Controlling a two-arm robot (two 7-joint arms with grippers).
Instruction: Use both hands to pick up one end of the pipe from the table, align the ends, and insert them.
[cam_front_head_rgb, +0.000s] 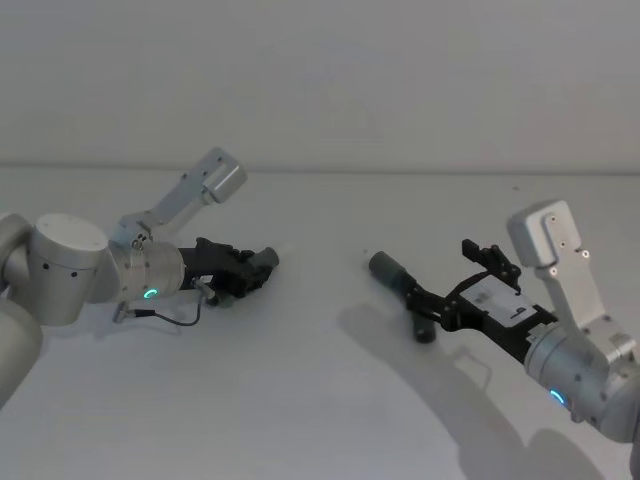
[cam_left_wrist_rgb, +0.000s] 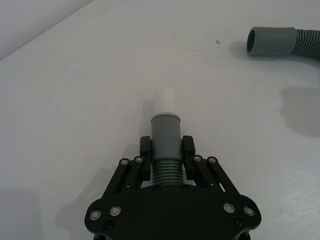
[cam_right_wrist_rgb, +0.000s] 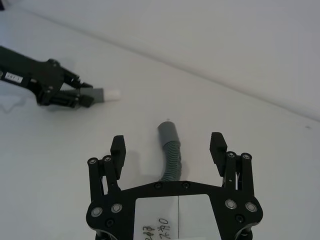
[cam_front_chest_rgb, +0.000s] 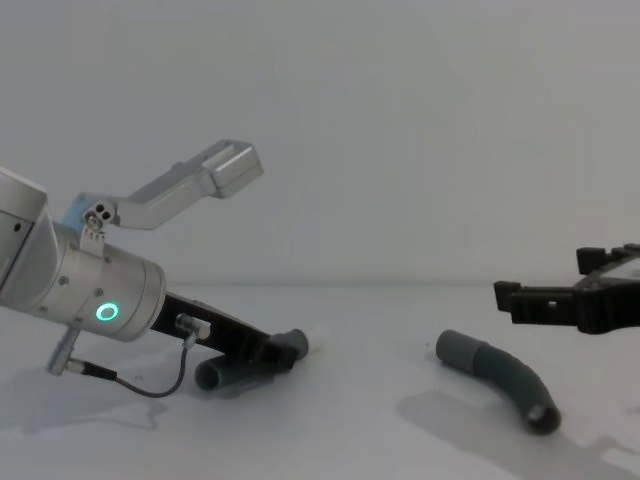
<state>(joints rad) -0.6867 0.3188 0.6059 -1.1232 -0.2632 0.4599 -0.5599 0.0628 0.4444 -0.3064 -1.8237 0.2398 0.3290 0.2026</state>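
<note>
The left pincer (cam_left_wrist_rgb: 167, 150) is clamped on the first pipe piece (cam_left_wrist_rgb: 165, 170) just behind its cuff (cam_left_wrist_rgb: 165, 131), with the whitish tip (cam_left_wrist_rgb: 165, 100) pointing right. The right pincer (cam_right_wrist_rgb: 168, 146) hangs with its fingers wide apart above the second pipe piece (cam_front_chest_rgb: 500, 375), which lies on the right of the tabletop (cam_front_head_rgb: 320, 400).

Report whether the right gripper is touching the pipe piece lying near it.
Apart. In the chest view the right gripper hangs above the right pipe piece, and a plain gap shows between them.
</note>
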